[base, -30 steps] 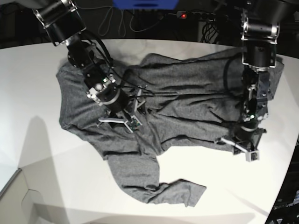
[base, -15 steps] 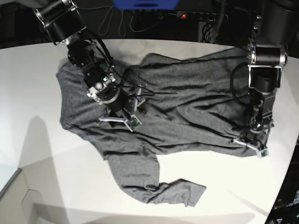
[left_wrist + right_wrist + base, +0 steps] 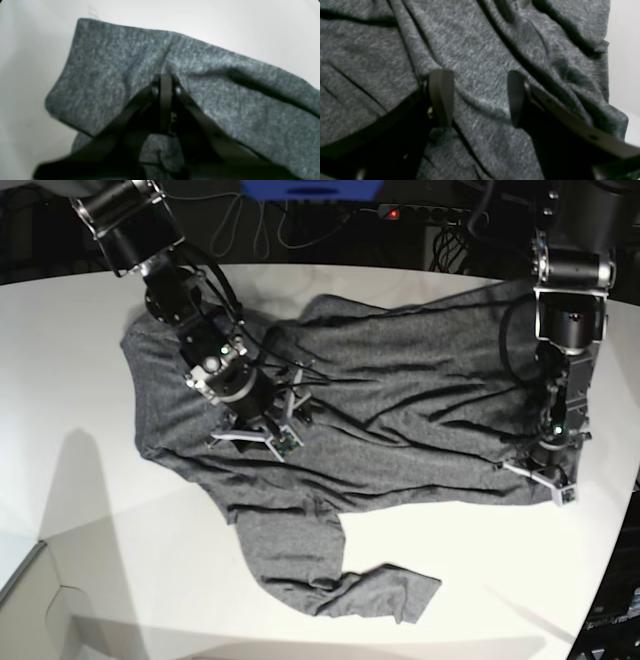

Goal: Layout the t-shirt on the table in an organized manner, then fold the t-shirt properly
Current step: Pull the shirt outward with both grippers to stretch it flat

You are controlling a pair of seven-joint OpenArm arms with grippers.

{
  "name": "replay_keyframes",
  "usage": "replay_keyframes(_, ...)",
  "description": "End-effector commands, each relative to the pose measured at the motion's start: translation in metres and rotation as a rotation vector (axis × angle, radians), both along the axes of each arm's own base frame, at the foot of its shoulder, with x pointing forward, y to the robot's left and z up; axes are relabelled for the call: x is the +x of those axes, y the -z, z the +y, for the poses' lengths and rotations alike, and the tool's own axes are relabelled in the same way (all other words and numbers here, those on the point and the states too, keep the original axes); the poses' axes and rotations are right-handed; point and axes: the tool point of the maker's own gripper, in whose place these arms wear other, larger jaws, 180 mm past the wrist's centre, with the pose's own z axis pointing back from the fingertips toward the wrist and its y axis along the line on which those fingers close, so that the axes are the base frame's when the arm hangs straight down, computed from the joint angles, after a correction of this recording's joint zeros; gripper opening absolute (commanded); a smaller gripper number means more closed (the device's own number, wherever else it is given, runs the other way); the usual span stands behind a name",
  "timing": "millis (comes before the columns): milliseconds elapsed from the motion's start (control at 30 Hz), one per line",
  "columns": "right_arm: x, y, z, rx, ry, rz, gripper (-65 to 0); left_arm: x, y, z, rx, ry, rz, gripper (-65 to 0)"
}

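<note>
The white desk [image 3: 80, 510] carries the t-shirt [image 3: 400, 420], spread but wrinkled. The left claw [image 3: 540, 480], pinching its hem corner, has dragged it outward, flattening that side. The right claw [image 3: 262, 430] stays spread over the middle; layout continues.

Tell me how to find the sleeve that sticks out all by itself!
Start at the big white table and find the dark grey t-shirt spread across it. Follow its near edge down to the sleeve. Unlike the rest of the shirt, it bends sideways, and neither robot arm is near it.
</note>
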Motion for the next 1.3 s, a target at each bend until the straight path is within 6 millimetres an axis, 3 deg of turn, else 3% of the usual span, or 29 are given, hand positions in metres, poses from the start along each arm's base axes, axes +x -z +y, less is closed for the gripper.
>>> replay_keyframes(0,0.014,-0.022,0.006,0.033,-0.006,-0.066,-30.8,0.026,-0.038,0.005,0.023,0.005,-0.104,-64.9)
replay_keyframes(133,0.036,-0.043,-0.009,0.038,0.035,-0.123,-31.0,0.043,-0.075,-0.008,0.031,0.044,-0.207,-64.9)
replay_keyframes(233,0.055,-0.048,-0.030,0.040,0.105,-0.133,-34.8,0.040,-0.092,-0.019,0.045,0.080,-0.260,-64.9)
replay_keyframes(333,0.071,-0.042,-0.043,0.031,0.148,-0.113,-49.1,0.031,-0.095,-0.025,0.051,0.100,-0.279,-64.9)
replay_keyframes(400,0.080,-0.043,-0.046,0.044,0.176,-0.106,-61.9,0.024,-0.096,-0.017,0.045,0.075,-0.290,-64.9)
replay_keyframes(433,0.082,-0.043,-0.046,0.046,0.182,-0.106,-65.0,0.018,-0.092,-0.010,0.037,0.052,-0.285,-64.9)
replay_keyframes(533,0.086,-0.040,-0.047,0.047,0.189,-0.098,-64.5,0.001,-0.074,0.011,0.000,-0.020,-0.212,-64.9)
replay_keyframes(667,0.099,-0.022,-0.049,0.035,0.213,-0.040,-64.4,-0.010,-0.068,0.029,-0.032,-0.079,-0.171,-64.9)
replay_keyframes(967,0.129,0.020,-0.087,-0.011,0.282,0.036,-64.4,-0.013,-0.069,0.033,-0.026,-0.084,-0.173,-64.9)
replay_keyframes(1067,0.140,0.026,-0.119,0.008,0.373,0.053,-64.4,-0.013,-0.068,0.031,-0.029,-0.081,-0.171,-64.9)
replay_keyframes(1133,0.149,0.019,-0.138,0.047,0.457,0.029,-64.4,-0.013,-0.065,0.030,-0.031,-0.080,-0.164,-64.9)
replay_keyframes(1267,0.156,0.003,-0.198,0.038,0.693,-0.059,-64.4,-0.012,-0.063,0.026,-0.039,-0.078,-0.163,-64.9)
